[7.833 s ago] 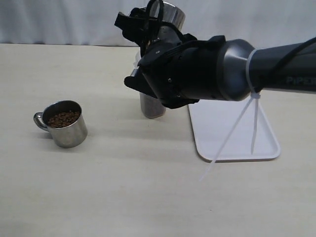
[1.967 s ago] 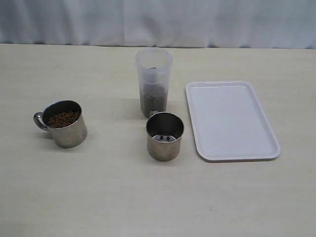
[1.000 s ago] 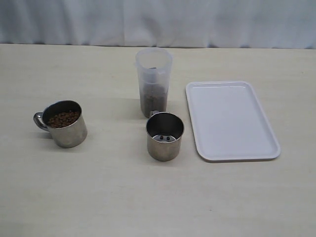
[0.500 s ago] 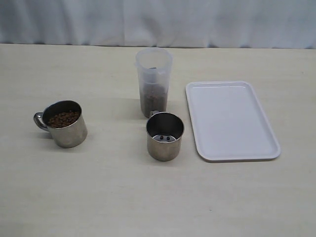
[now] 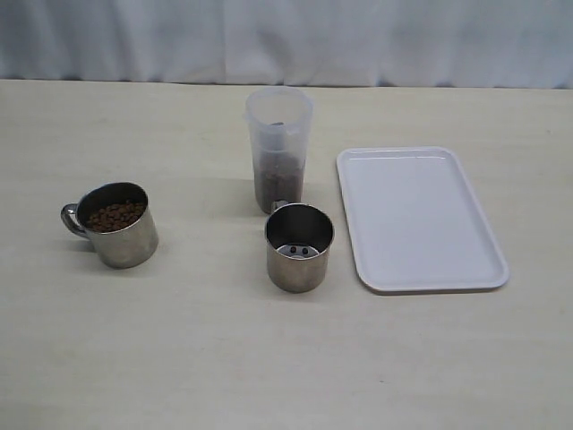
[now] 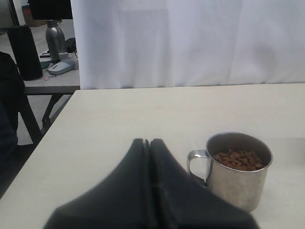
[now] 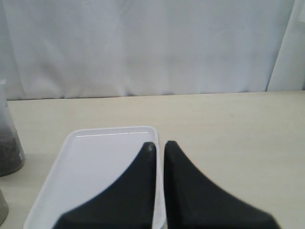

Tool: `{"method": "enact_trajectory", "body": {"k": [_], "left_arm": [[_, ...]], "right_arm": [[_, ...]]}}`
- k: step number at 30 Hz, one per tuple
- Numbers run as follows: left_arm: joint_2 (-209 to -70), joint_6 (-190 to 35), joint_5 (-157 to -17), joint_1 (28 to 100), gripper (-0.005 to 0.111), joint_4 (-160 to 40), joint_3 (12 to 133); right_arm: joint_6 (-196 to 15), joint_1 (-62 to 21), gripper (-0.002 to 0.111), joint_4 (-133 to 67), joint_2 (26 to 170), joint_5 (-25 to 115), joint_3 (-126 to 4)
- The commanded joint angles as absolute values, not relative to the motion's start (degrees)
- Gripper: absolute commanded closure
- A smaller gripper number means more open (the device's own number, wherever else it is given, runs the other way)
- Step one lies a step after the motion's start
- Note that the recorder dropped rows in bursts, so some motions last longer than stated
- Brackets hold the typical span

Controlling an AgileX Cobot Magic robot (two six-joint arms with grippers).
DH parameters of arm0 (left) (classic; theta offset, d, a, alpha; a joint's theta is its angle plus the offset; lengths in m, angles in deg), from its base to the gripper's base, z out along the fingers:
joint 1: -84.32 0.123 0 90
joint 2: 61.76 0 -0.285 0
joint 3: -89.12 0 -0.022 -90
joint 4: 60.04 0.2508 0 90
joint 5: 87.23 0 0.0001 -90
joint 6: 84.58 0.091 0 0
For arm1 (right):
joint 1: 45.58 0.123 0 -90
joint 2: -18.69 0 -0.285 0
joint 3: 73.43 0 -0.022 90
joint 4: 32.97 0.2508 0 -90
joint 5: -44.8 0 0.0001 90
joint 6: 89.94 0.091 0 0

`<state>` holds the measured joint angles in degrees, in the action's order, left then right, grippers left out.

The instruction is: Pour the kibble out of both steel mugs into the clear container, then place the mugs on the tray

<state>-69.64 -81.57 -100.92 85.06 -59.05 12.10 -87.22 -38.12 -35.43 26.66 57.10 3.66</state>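
**Both jaws closed on nothing, both mugs on the table**

The left gripper point(image 6: 147, 141) has its jaws pressed together and empty. The full mug point(image 6: 238, 176), heaped with kibble point(image 6: 239, 160), stands on the table point(image 6: 119, 119) just past their tips, off to one side, with its handle turned towards them.

The right gripper point(image 7: 158, 144) is also closed and empty, its jaws over the tray point(image 7: 95, 162). The container point(image 5: 278, 148) stands off to their side. The second mug point(image 5: 299, 251) is just beside the container, off the tray.

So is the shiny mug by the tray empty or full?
Almost empty. The steel mug beside the tray shows its bare shiny bottom, with only about two kibble pellets in it.
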Motion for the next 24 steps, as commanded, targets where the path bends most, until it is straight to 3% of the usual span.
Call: {"method": "enact_trajectory", "body": {"k": [1,8,24], "left_arm": [[-69.5,-81.7,-100.2,85.0,0.107,-59.3,11.9],[-69.5,-81.7,-100.2,85.0,0.107,-59.3,11.9],[-69.5,-81.7,-100.6,85.0,0.107,-59.3,11.9]], "right_arm": [[-87.8,-35.4,0.104,-35.1,26.5,56.9,3.8],[-87.8,-39.0,0.104,-35.1,26.5,56.9,3.8],[-87.8,-38.9,0.104,-35.1,26.5,56.9,3.8]]}}
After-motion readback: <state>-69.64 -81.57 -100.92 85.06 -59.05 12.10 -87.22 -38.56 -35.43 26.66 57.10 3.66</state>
